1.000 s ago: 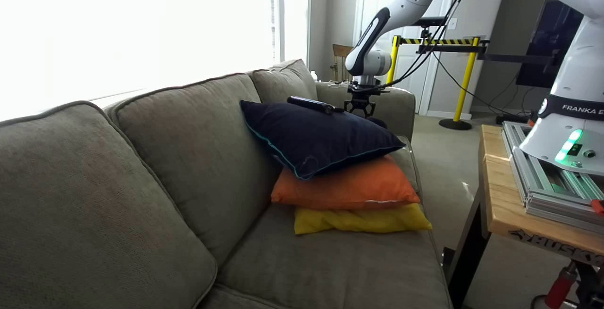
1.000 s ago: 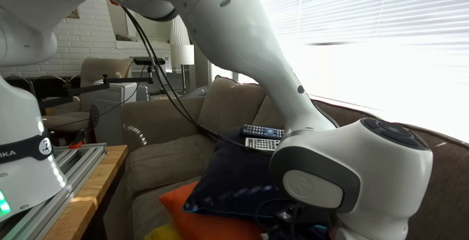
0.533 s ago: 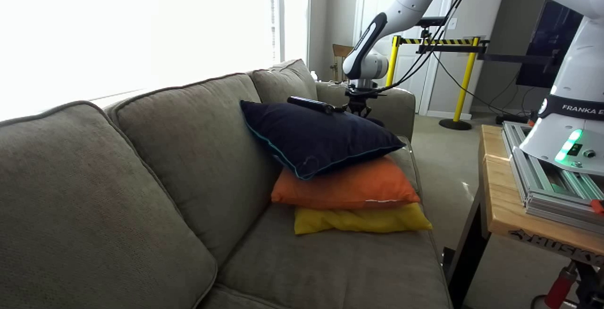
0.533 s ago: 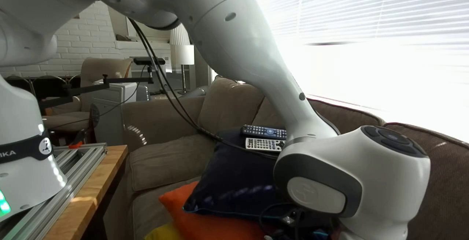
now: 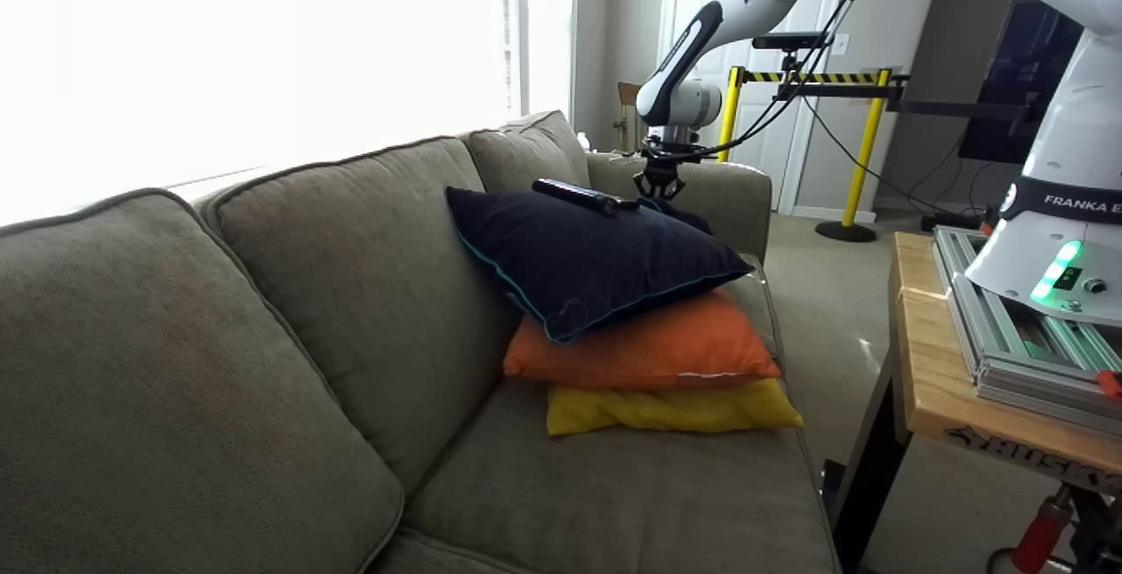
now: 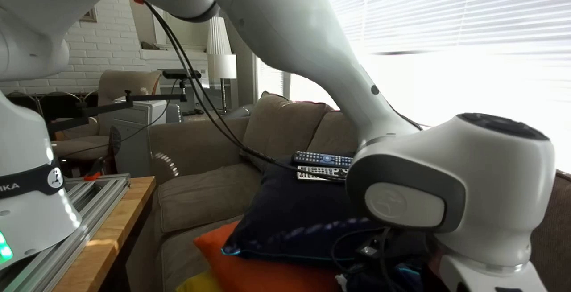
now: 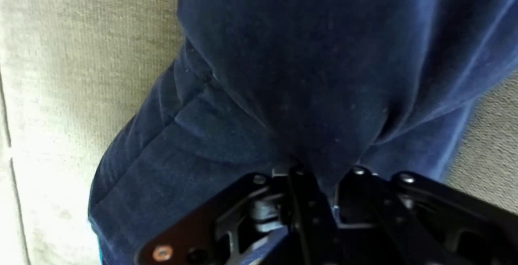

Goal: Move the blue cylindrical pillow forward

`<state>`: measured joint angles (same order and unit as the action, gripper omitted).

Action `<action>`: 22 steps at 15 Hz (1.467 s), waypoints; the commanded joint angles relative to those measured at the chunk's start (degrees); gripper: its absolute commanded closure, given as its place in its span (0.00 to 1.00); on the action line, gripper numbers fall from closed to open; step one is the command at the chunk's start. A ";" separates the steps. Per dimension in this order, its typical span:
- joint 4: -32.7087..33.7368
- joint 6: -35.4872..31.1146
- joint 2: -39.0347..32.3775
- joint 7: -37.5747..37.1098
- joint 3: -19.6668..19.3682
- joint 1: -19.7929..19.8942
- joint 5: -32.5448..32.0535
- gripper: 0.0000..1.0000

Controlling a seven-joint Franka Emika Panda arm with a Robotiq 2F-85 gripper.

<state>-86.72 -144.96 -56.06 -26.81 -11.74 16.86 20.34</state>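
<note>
In the wrist view, dark blue fabric that I take for the blue cylindrical pillow [image 7: 307, 75] fills the middle, bunched into folds that run down to my gripper [image 7: 328, 178]. The fingers have closed to a narrow gap, with a pinch of that fabric caught between them. In an exterior view my gripper [image 5: 660, 193] is just behind the large navy square cushion [image 5: 596, 250], and a dark lump of the pillow [image 5: 690, 216] shows beneath it. Most of the pillow's tube shape is hidden by the square cushion there.
Under the navy cushion lie an orange cushion [image 5: 649, 342] and a yellow cushion [image 5: 675, 407], stacked on the couch [image 5: 614, 504]. A dark remote [image 6: 323, 159] and a silver remote [image 6: 319, 173] rest on the navy cushion. The wooden table [image 5: 929, 364] stands beside the couch.
The jaws have closed on the fabric. My gripper dipped, then came back up, with the dark lump rising beneath it. The navy cushion's near corner has sunk slightly.
</note>
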 commanded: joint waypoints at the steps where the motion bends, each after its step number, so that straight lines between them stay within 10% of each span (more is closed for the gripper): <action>1: -4.17 1.15 9.48 5.20 -1.85 -0.05 -3.04 0.97; 10: -0.02 -2.15 15.76 9.56 -6.18 -1.46 -14.29 0.97; 22: 9.90 -9.86 2.03 11.53 -4.47 -4.13 -16.73 0.97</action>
<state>-83.10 -153.52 -49.05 -15.71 -16.03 12.30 5.34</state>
